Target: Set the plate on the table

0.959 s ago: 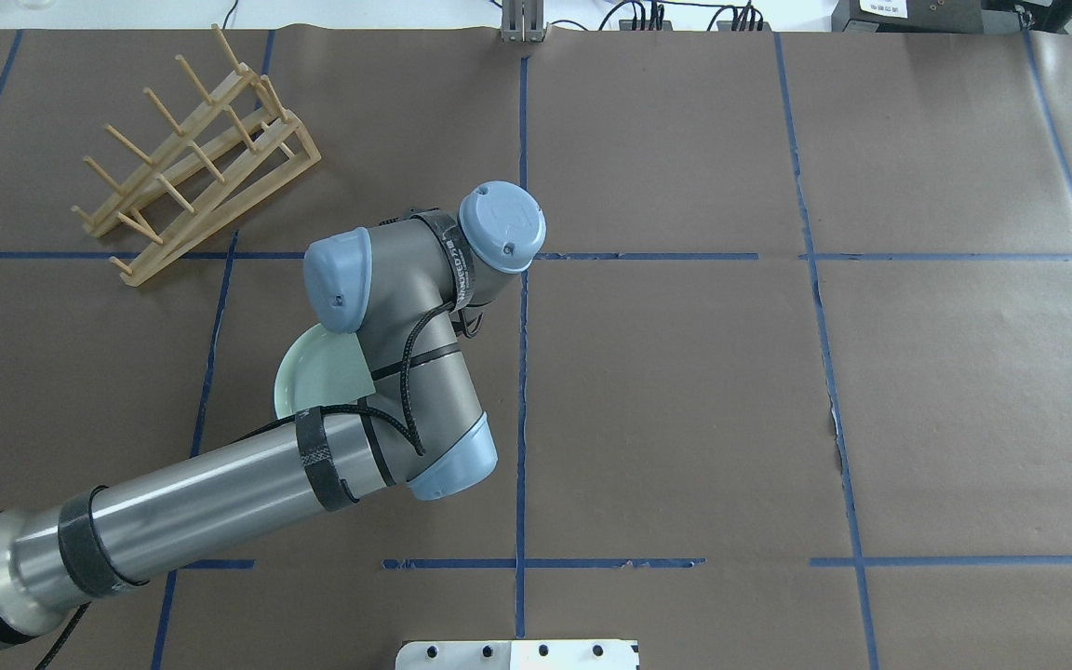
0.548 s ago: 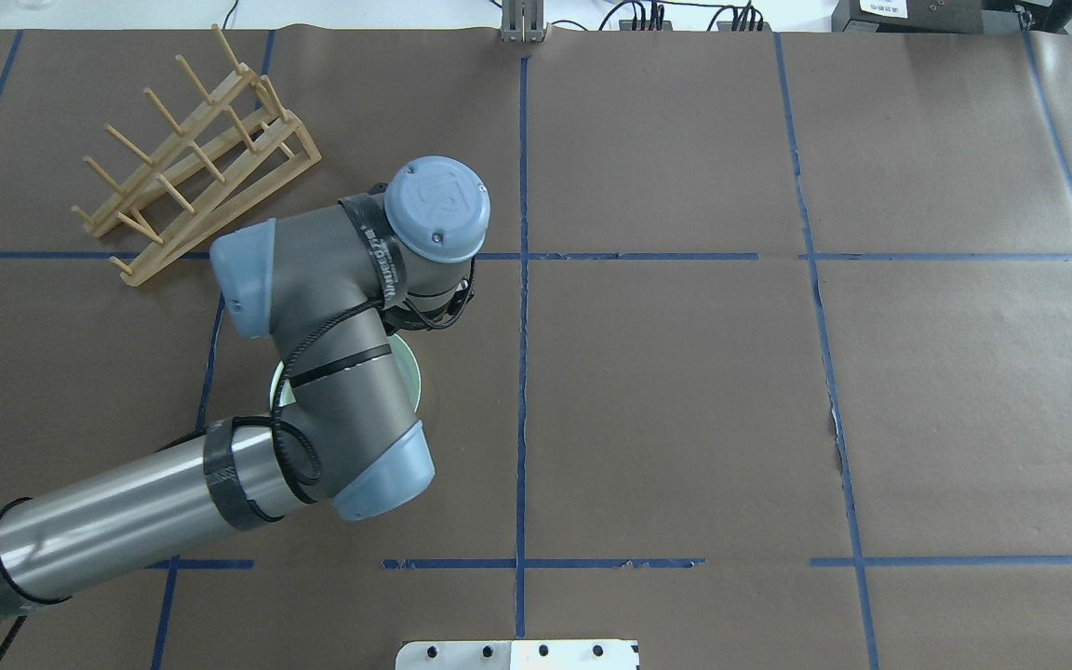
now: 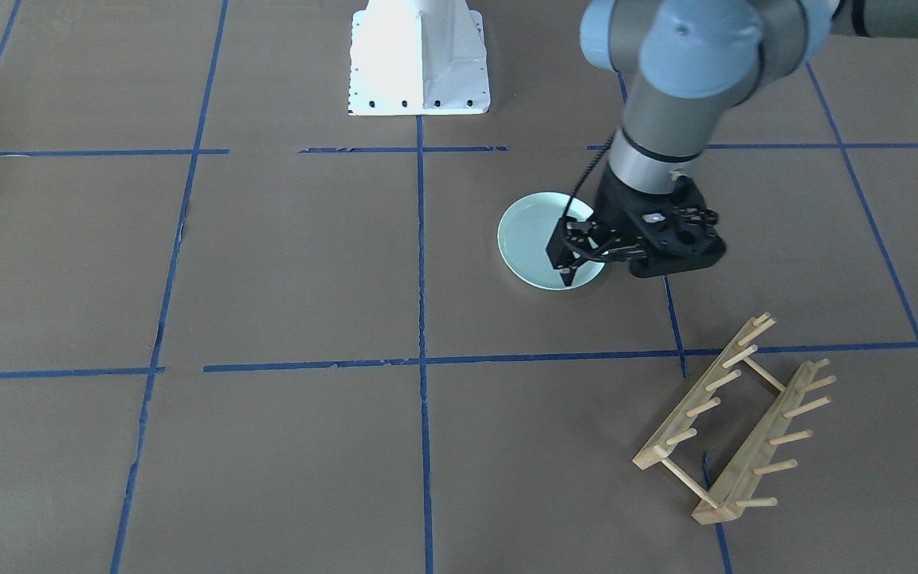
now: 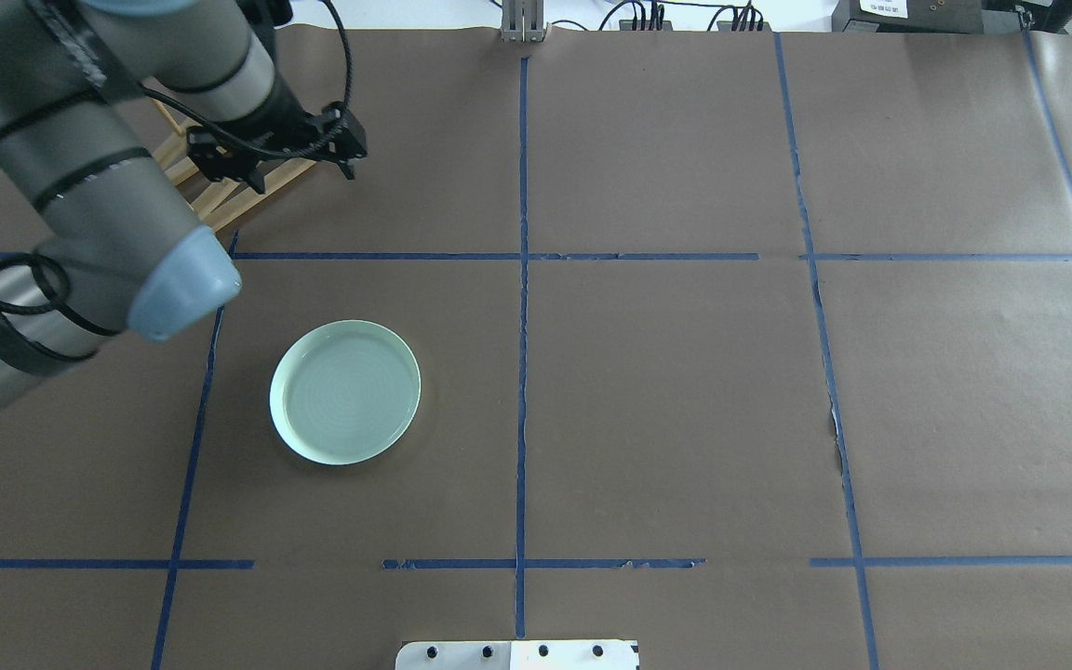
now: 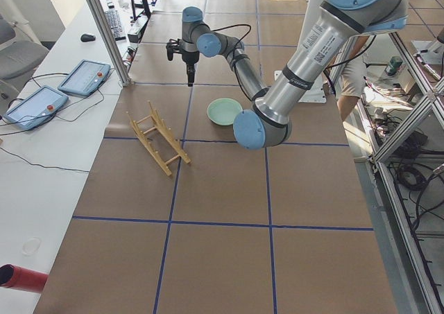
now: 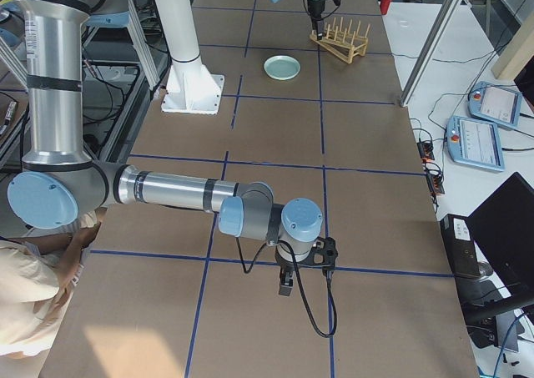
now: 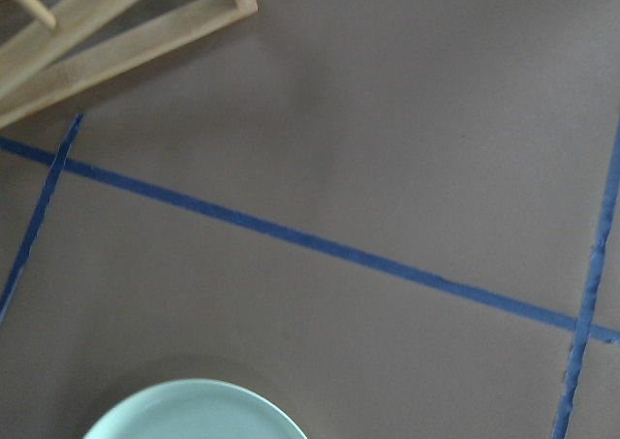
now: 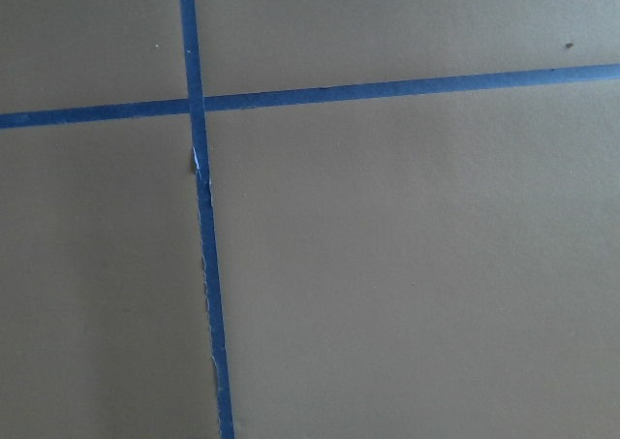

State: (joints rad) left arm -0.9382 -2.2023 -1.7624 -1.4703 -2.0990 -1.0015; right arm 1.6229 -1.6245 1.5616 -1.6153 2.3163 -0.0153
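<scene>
The pale mint-green plate [image 4: 345, 392] lies flat on the brown table [image 4: 685, 391], free of any gripper. It also shows in the front view [image 3: 535, 239] and at the bottom edge of the left wrist view [image 7: 194, 415]. My left gripper [image 3: 564, 267] hangs raised above the table between the plate and the wooden rack [image 3: 738, 422], jaws apart and empty. In the overhead view the left gripper [image 4: 294, 160] overlaps the rack. My right gripper [image 6: 285, 284] shows only in the exterior right view, raised over bare table far from the plate. It is open.
The wooden peg rack [image 4: 220, 200] stands at the far left, partly hidden behind my left arm. The white robot base [image 3: 419, 56] sits at the near edge. Blue tape lines cross the table. The right wrist view shows only paper and tape.
My left arm has lifted and swung back toward the far left, uncovering the plate. The plate stays flat in the same spot, no longer under the wrist.
</scene>
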